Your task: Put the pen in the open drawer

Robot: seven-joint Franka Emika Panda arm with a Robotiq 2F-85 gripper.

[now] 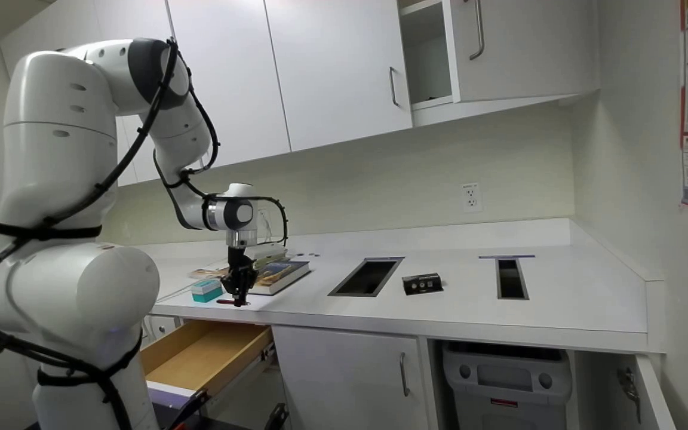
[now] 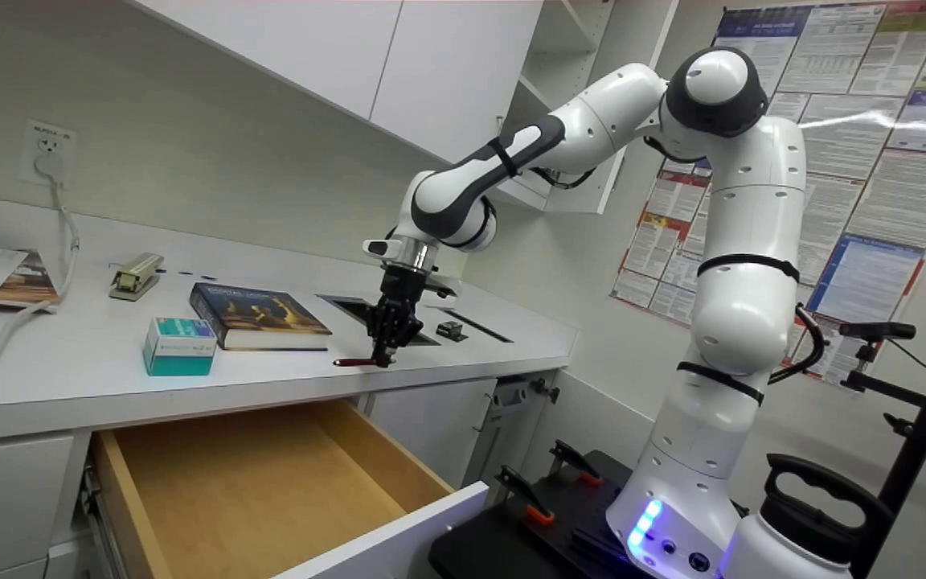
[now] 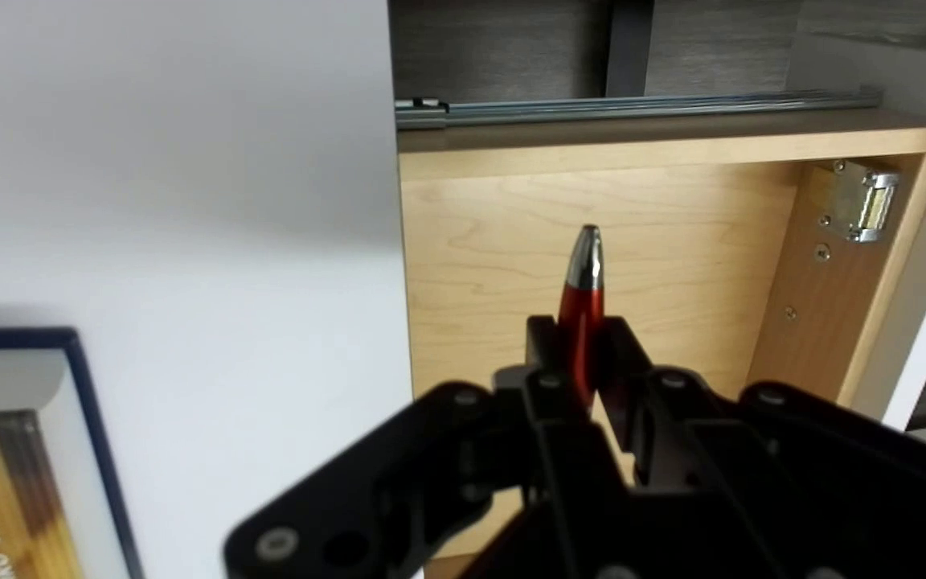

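Note:
The pen is red with a silver tip and shows in the wrist view (image 3: 582,314) and in both exterior views (image 1: 225,301) (image 2: 354,362). My gripper (image 3: 579,338) is shut on the pen, with the silver tip sticking out past the fingertips. The gripper also shows in both exterior views (image 1: 240,302) (image 2: 383,360), pointing down near the counter's front edge. The open drawer (image 2: 262,474) is pulled out below the counter, with a tan wooden inside; it also shows in an exterior view (image 1: 224,349). In the wrist view the drawer (image 3: 672,225) lies below the pen.
A thick book (image 2: 258,318), a teal-and-white box (image 2: 179,347) and a stapler (image 2: 136,276) stand on the white counter (image 1: 332,307). A small black object (image 1: 422,283) lies between two counter cutouts. A lower cabinet door (image 1: 648,388) stands open at the right.

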